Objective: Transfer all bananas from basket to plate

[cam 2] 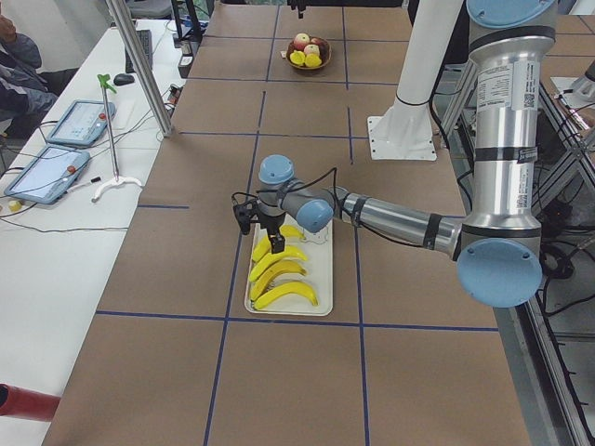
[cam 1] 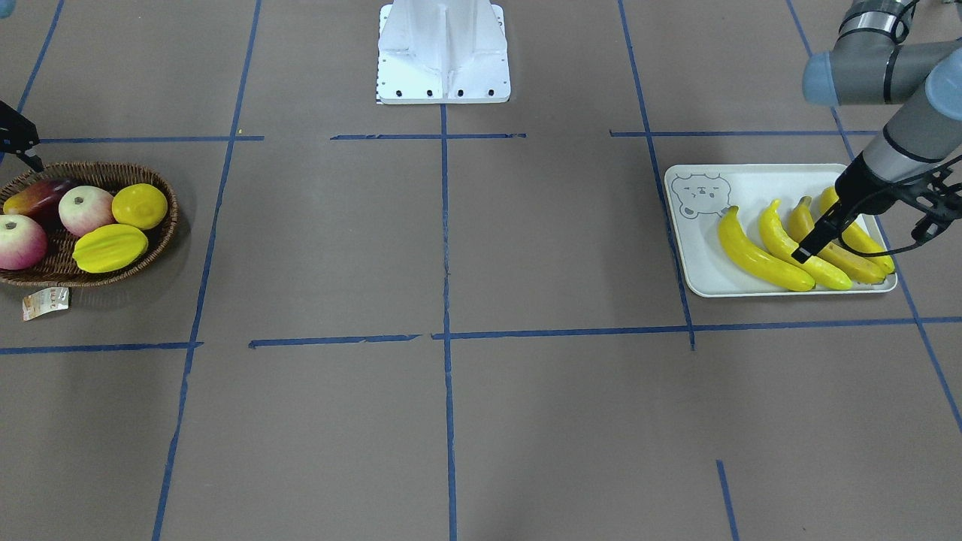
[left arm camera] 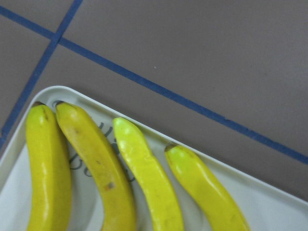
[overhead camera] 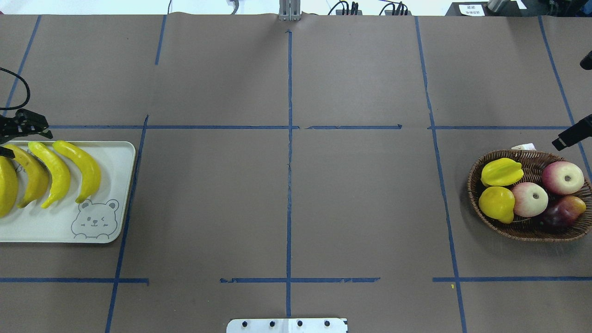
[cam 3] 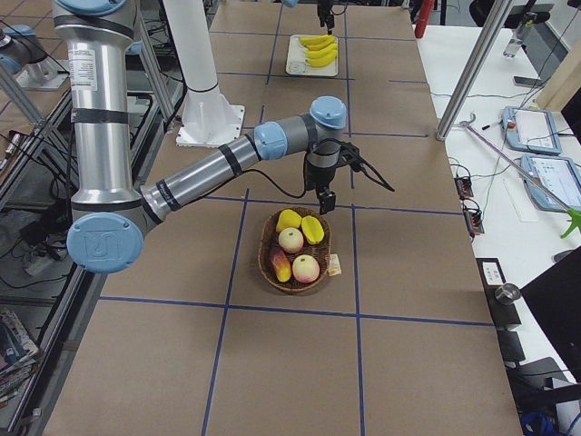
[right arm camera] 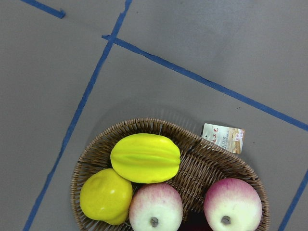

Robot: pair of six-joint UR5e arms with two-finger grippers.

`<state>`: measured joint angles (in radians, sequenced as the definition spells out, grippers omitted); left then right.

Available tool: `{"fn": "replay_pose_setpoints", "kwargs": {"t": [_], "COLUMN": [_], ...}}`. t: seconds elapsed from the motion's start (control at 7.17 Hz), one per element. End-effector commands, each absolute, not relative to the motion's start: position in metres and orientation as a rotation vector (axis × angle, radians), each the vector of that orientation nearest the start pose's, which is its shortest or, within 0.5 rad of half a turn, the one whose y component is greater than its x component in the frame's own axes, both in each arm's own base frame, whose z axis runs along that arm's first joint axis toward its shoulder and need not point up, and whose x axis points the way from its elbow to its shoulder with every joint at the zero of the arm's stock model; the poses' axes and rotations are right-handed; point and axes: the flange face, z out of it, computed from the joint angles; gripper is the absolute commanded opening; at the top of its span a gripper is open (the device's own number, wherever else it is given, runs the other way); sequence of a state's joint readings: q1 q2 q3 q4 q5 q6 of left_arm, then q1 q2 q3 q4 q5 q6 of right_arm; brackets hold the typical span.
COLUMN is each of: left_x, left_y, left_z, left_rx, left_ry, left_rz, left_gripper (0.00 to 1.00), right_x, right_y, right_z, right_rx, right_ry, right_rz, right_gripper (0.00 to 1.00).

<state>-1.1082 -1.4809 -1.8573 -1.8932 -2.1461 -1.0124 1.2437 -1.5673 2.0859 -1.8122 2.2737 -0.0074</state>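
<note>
Four yellow bananas [cam 1: 759, 255] lie side by side on the pale bear-print plate [cam 1: 699, 263]; the third [left arm camera: 101, 173] is darker with brown specks. They also show in the overhead view [overhead camera: 83, 169]. My left gripper [cam 1: 864, 240] hovers over the bananas on the plate's outer side, open and empty, one finger [cam 1: 815, 239] reaching down over them. The brown wicker basket [cam 1: 150, 248] holds no banana. My right gripper [cam 3: 324, 186] hangs just beyond the basket's far rim, open and empty, and is only partly in view elsewhere.
The basket [overhead camera: 527, 233] holds a starfruit [overhead camera: 502, 171], a lemon [overhead camera: 497, 203], two apples [overhead camera: 563, 177] and a dark red fruit. Its paper tag [cam 1: 45, 303] lies on the table. The white stand is at the middle of the table's far edge. Blue tape lines cross the brown surface.
</note>
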Motion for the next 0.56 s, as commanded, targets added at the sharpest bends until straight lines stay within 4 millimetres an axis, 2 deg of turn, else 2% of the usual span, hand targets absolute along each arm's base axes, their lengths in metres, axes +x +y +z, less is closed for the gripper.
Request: {"fn": "replay_pose_setpoints", "kwargs": {"t": [0.0, 0.14, 0.42], "left_x": [0.088, 0.062, 0.008], "left_y": [-0.445, -0.444, -0.445], "left_z": [0.533, 0.544, 0.568], "left_rx": [0.046, 0.068, 0.104], "left_ry": [0.662, 0.632, 0.594], "left_rz": [-0.090, 0.030, 0.187], "left_gripper": [1.00, 1.00, 1.00], "right_x": [-0.038, -0.013, 0.038], "right_y": [-0.464, -0.470, -0.475], "right_z": [0.471, 0.491, 0.541], "right_rx": [0.165, 0.171, 0.179], "right_ry": [-0.727, -0.741, -0.757], "right_rz": [-0.425, -0.429, -0.455], "right_gripper": [0.99, 0.99, 0.99]}}
